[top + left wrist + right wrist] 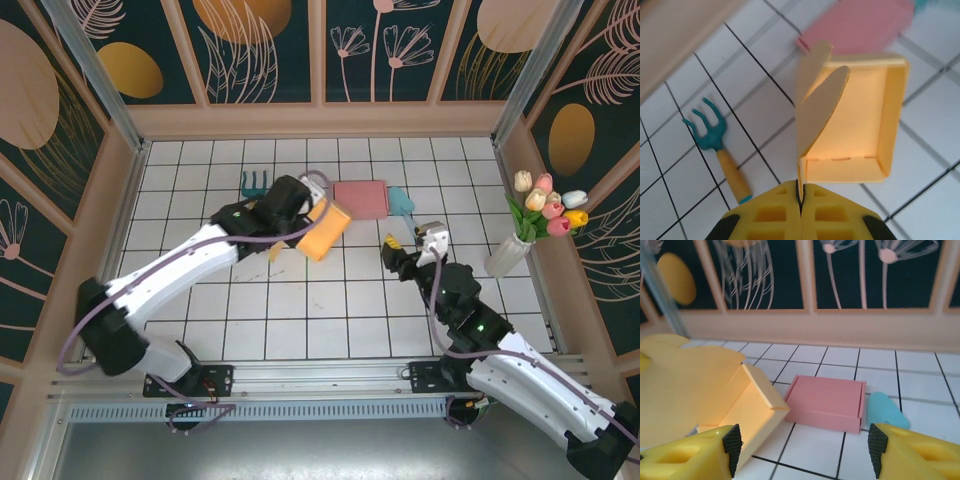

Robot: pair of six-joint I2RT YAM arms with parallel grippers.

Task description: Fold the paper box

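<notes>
Left wrist view: left claw (800, 194) pinches flap of yellow paper box (855, 115), open-topped, rake (720, 147) beside; right claw (802, 450) released.

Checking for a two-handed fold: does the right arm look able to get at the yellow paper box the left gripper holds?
Probably yes. The right gripper stands open close to the yellow paper box, with bare tile between them; the pink box lies beyond it. The left gripper pinches one flap.

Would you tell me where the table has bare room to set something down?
Bare tiles lie between the left arm and right arm, nearer than the yellow box, and in the far left corner beside the rake. Crowded: far middle, around the pink box and blue piece.
</notes>
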